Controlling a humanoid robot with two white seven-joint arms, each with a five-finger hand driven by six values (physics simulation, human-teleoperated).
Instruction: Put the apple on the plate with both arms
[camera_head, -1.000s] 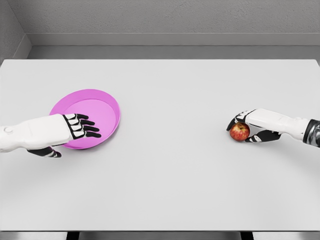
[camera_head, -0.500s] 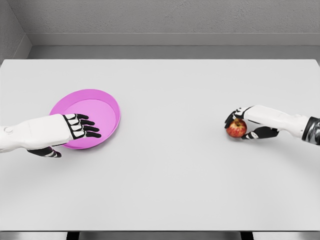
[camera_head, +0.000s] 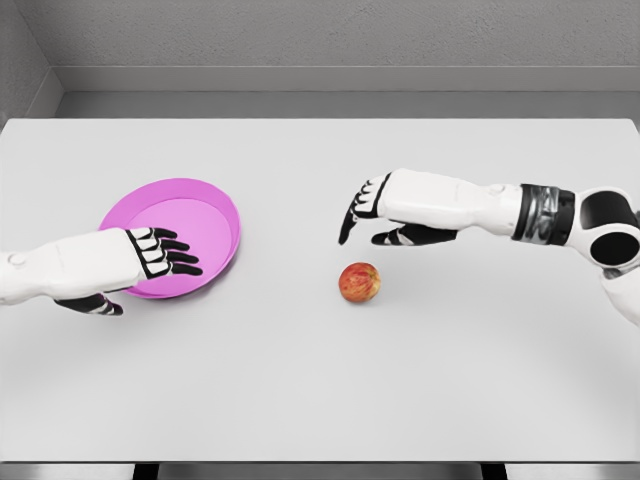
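Observation:
A red-yellow apple (camera_head: 359, 282) lies free on the white table (camera_head: 320, 380), near the middle. My right hand (camera_head: 362, 222) hovers just above and behind it, fingers spread, holding nothing. A pink plate (camera_head: 214, 200) sits at the left of the table. My left hand (camera_head: 170, 252) rests over the plate's near rim, fingers extended flat toward the right, thumb below the rim, nothing grasped.
Beyond the table's far edge is a grey wall. Open tabletop lies between the apple and the plate, roughly a hand's length wide.
The right arm swung left across the table carrying the apple, then let go; the apple now lies near the centre with the hand above it. The left arm has not moved.

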